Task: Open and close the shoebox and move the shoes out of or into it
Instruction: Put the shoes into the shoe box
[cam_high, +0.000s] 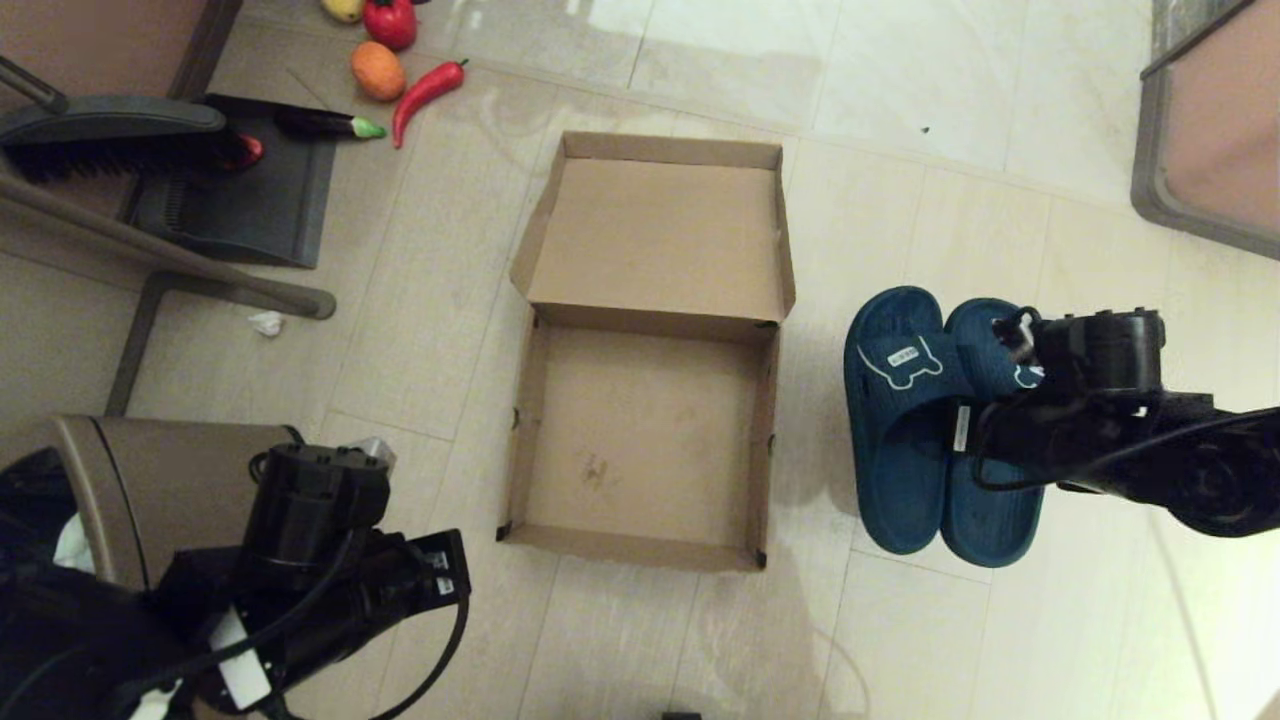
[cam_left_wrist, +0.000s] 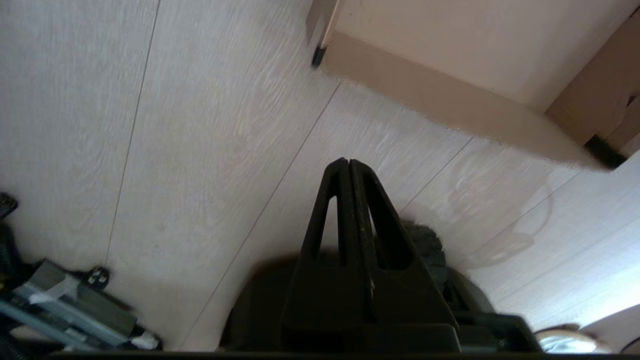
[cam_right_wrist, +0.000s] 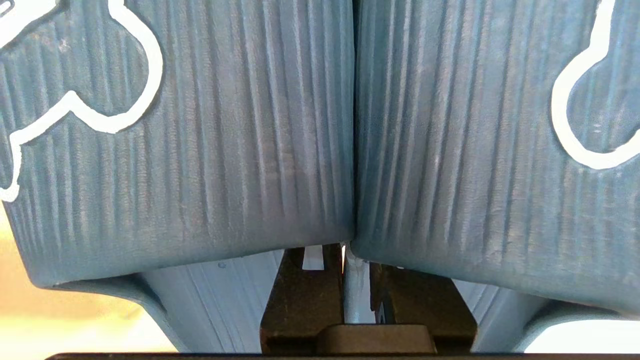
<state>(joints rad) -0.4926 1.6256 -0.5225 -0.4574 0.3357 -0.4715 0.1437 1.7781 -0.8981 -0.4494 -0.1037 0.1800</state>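
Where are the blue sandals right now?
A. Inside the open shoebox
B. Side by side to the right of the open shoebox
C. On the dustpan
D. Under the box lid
B: the shoes sit together right of the empty, open shoebox.

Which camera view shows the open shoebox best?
The head view: the whole shoebox appears, lid folded back, inside empty. The left wrist view catches only the near wall and part of the inside; the right wrist view shows none of it.
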